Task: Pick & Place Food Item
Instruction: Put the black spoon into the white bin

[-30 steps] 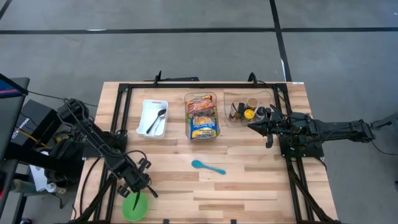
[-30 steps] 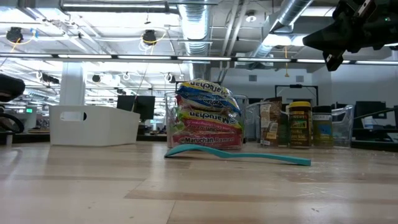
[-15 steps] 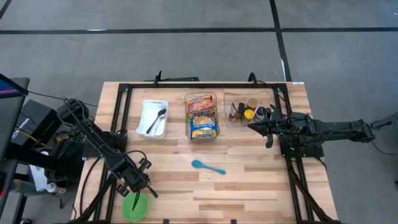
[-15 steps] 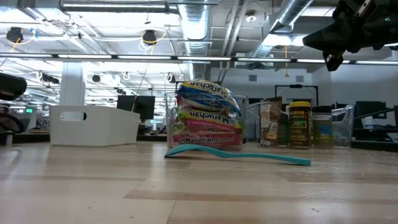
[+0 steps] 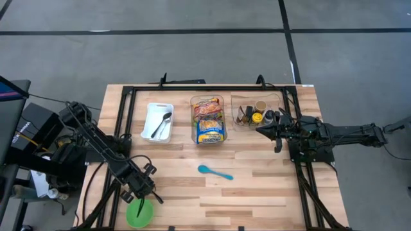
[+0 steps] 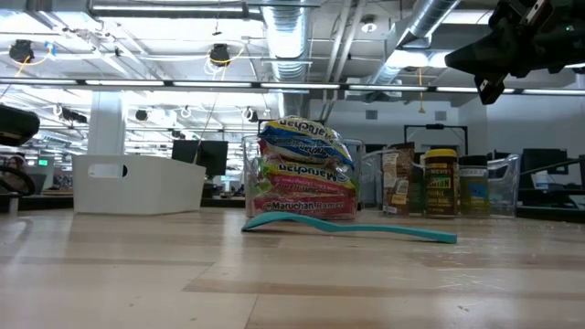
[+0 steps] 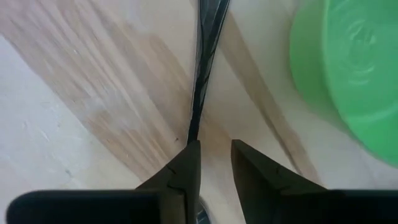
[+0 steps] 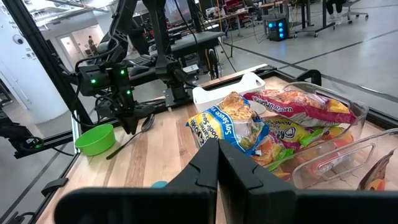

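Observation:
Ramen packets (image 5: pixel 209 120) lie piled in a clear bin at the table's far middle; they also show in the right wrist view (image 8: pixel 261 124) and the low view (image 6: pixel 302 174). My left gripper (image 5: pixel 142 191) hangs over the near left of the table beside a green bowl (image 5: pixel 139 214), its fingers a narrow gap apart (image 7: pixel 214 158). A thin dark utensil (image 7: pixel 202 68) runs out from one fingertip beside the bowl (image 7: pixel 354 74). My right gripper (image 5: pixel 260 130) is shut and empty, raised above the table (image 6: pixel 466 62) by the condiment bin. My left gripper points down at the table. The dark utensil's near end (image 7: pixel 190 138) meets the tip of one finger (image 7: pixel 186 163), and bare wood shows between the two fingers. I cannot tell whether the finger touches the utensil.
A teal spoon (image 5: pixel 215 172) lies on the table's middle. A white bin (image 5: pixel 158 122) with a metal spoon stands at the far left, and a clear bin of jars and bottles (image 5: pixel 255 112) at the far right. A black frame runs around the table's edges.

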You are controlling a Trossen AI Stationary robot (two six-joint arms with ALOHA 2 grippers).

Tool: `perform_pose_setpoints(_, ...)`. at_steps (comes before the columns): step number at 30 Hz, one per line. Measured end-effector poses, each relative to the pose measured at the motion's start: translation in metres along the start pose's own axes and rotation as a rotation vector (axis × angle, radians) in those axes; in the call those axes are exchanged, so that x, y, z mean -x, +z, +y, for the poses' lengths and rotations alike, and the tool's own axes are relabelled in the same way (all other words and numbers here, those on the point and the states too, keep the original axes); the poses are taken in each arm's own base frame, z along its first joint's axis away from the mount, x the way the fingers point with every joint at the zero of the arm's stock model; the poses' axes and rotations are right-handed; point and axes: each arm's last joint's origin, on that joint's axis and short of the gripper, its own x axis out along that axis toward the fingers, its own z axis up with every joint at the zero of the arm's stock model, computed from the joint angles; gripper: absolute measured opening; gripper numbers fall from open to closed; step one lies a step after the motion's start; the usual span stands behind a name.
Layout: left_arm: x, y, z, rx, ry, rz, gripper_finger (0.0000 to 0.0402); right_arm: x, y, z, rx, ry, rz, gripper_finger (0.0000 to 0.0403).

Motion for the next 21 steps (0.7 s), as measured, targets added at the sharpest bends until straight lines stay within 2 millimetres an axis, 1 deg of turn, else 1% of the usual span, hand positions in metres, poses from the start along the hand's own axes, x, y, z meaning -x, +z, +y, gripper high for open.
perform_pose_setpoints(6,0.0030,0.0047,0.0003,-0.002,0.040,-0.027,0.0086,0.0000,0.0000,0.0000,0.000,0.000,0.000,0.0000)
perform_pose_setpoints(12,0.0030,0.0012,0.0012,-0.034,0.050,0.010,0.0086,0.0000,0.0000,0.0000,0.000,0.000,0.000,0.0000)
perform_pose_setpoints(21,0.0030,0.0012,0.0013,-0.048,0.056,0.010,0.0086,0.0000,-0.0001,0.0000,0.000,0.000,0.000,0.0000)
